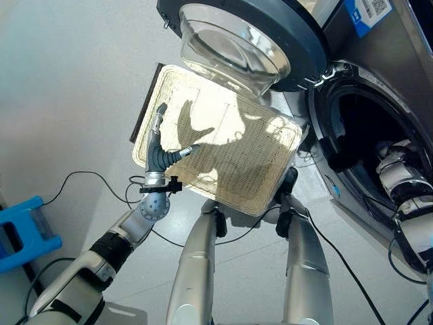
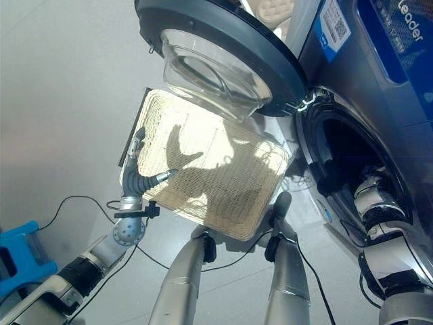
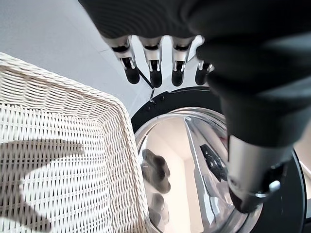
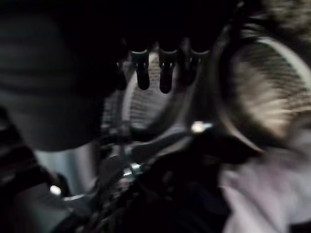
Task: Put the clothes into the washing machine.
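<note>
Pale floor (image 1: pixel 67 101) under wicker basket (image 1: pixel 223 156), blue box (image 1: pixel 24 233) alongside.

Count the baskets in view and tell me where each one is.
1. A pale wicker basket sits on the floor below the washing machine's open door, beside the left hand. It looks empty.

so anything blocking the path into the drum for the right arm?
Nothing visible. The door is swung wide open, away from the drum opening, and the right arm already reaches inside. In the right wrist view, pale cloth lies inside the drum past the right hand. The wicker basket looks empty.
</note>
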